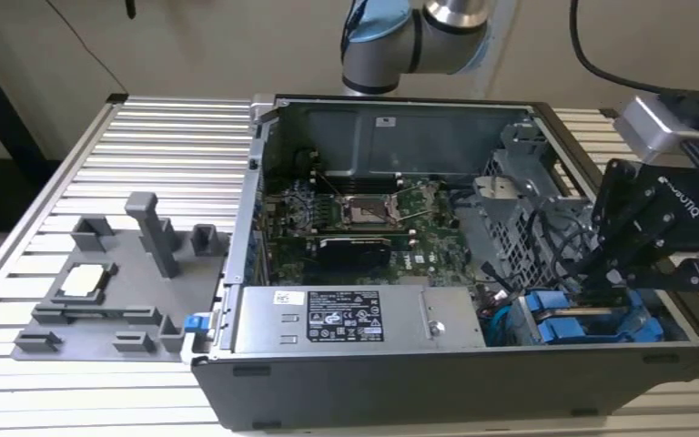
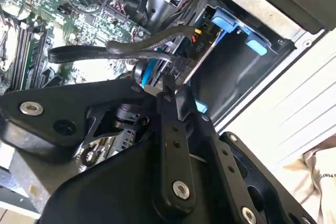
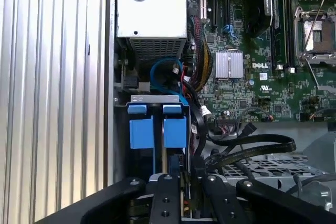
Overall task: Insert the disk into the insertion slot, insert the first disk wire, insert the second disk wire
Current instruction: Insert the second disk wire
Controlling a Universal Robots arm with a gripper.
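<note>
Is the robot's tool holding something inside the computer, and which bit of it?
It cannot be told for sure. In the second wrist view the tool sits right at a black wire by the blue disk carriers, its tips hidden among the cables.

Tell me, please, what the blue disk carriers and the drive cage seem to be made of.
The blue carriers look like matte moulded plastic: uniform bright colour, soft edges. The drive cage seems bare sheet metal: grey, dull sheen, punched holes, folded edges.

A robotics lab or test workshop: an opened computer case (image 1: pixel 447 255) (motherboard exposed) sits on a slatted aluminium worktop (image 1: pixel 167 155) beside a grey fixture tray (image 1: pixel 106 291).
</note>
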